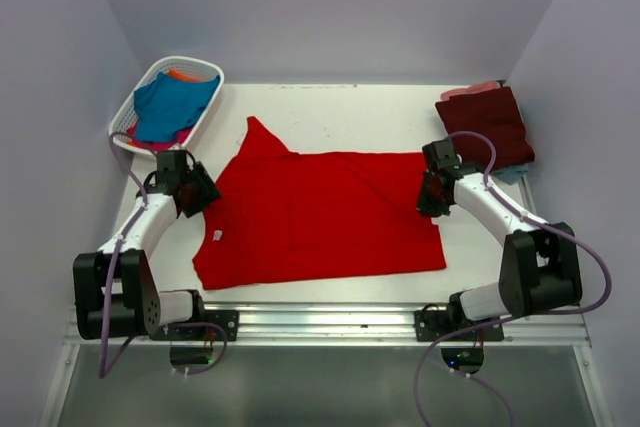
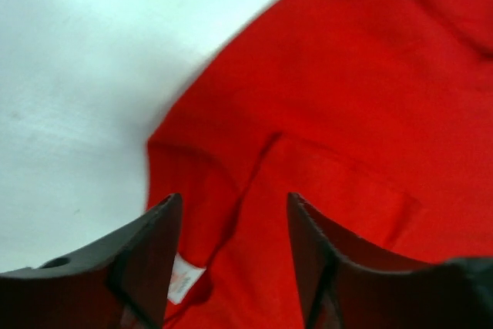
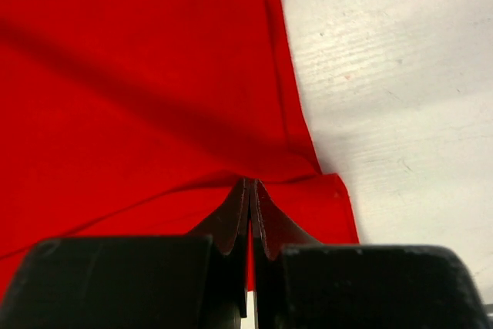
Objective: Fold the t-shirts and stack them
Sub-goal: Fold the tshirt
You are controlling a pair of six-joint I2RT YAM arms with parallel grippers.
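Centrally one red t-shirt (image 1: 320,212), far left one white basket (image 1: 186,60)

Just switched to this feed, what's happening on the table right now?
The red t-shirt lies spread on the table. The right arm's fingers are shut on its right edge, cloth puckering at their tips. The left arm's fingers stand open over its left edge by the white label, gripping nothing. A folded dark maroon t-shirt sits far right; a teal t-shirt lies in the white basket, far left.
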